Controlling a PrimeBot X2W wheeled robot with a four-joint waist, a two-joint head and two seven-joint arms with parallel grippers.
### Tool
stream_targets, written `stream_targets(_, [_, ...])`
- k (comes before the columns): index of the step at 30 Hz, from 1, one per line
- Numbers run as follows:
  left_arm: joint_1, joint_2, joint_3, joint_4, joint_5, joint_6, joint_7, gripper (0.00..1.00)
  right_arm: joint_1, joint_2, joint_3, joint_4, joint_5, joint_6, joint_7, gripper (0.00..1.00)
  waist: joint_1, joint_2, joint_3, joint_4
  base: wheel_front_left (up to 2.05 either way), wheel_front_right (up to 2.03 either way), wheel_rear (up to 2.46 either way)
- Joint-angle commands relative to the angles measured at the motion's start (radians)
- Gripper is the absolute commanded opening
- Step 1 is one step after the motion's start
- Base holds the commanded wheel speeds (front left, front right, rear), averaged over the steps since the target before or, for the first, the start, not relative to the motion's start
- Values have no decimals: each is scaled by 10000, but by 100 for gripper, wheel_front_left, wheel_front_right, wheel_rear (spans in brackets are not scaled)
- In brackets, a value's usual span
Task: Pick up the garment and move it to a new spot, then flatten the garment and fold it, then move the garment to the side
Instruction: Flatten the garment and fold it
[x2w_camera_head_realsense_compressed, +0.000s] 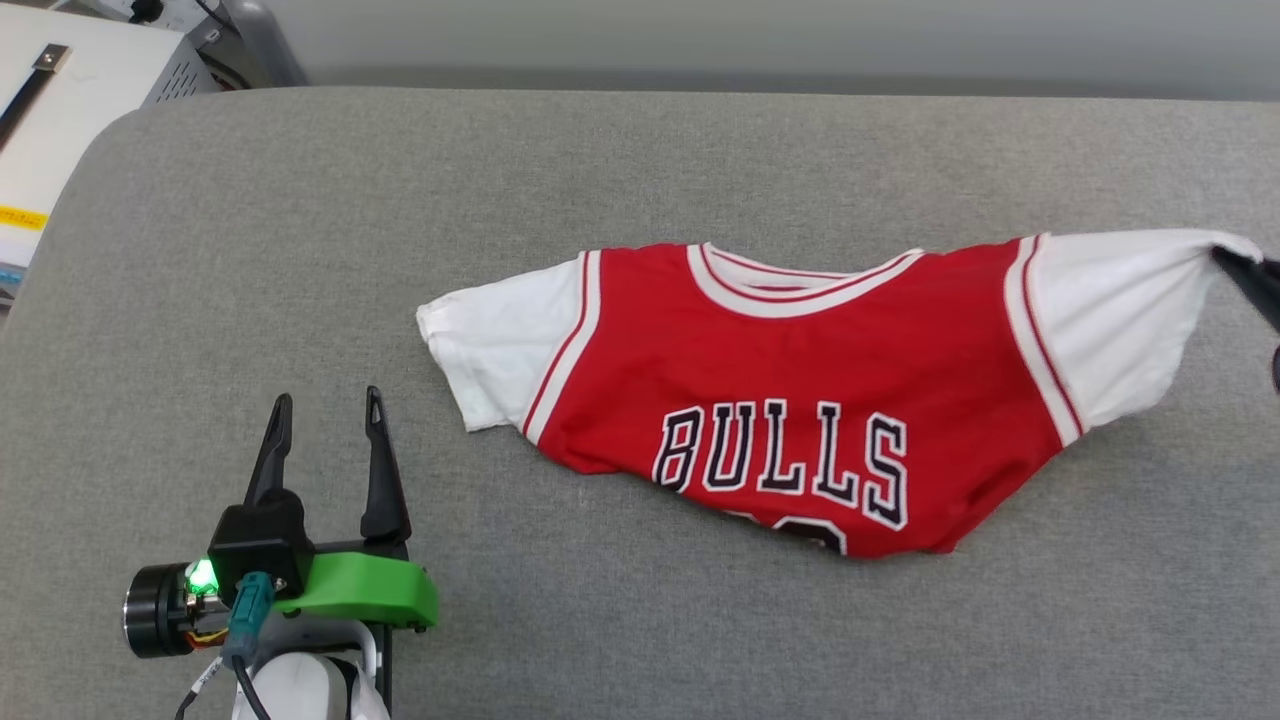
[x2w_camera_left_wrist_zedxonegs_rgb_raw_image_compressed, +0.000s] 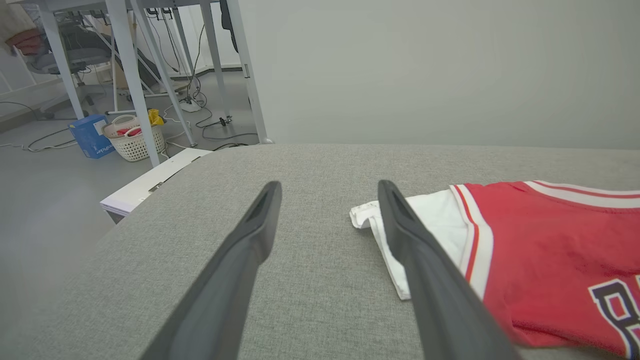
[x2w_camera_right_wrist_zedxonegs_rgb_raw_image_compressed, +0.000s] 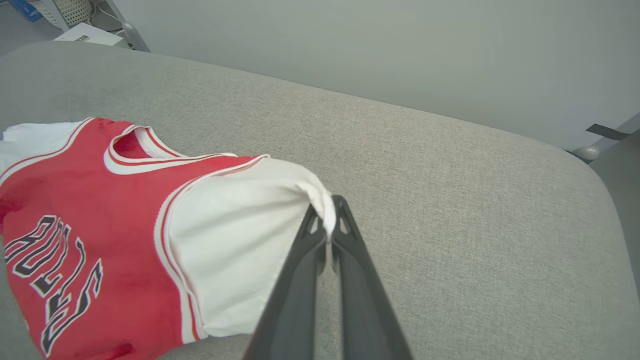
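I saw bare grey cushion (x2w_camera_head_realsense_compressed: 300, 220) on every side of the garment (x2w_camera_head_realsense_compressed: 780, 400): a wide band beyond it, open surface between its left sleeve (x2w_camera_head_realsense_compressed: 495, 345) and my left gripper (x2w_camera_head_realsense_compressed: 328, 395), a narrower strip in front. Off the cushion's left edge stood a white cabinet (x2w_camera_head_realsense_compressed: 80, 100).

The garment (x2w_camera_head_realsense_compressed: 790, 390) lies on the table (x2w_camera_head_realsense_compressed: 300, 250), left pincer (x2w_camera_head_realsense_compressed: 328, 398) apart at its left.

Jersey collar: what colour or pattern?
The red jersey T-shirt's collar is white with thin red stripes; head view shows it best.
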Motion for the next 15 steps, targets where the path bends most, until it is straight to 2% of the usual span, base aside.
stream_targets(1, [-126,-61,28,-22,110,-89,-59,100,-318,-161,-247,185,-80,63,158,0,0,0,250,112,0,0,0])
stream_targets(8, [-452,-163,79,-23,195,-180,-59,100,-1229,-296,-933,1758,-571,63,996,0,0,0,906,320,0,0,0])
stream_targets(15, [-834,-245,87,-13,248,-292,-59,100,-2007,252,-880,3914,-1364,63,1159,0,0,0,1547,475,0,0,0])
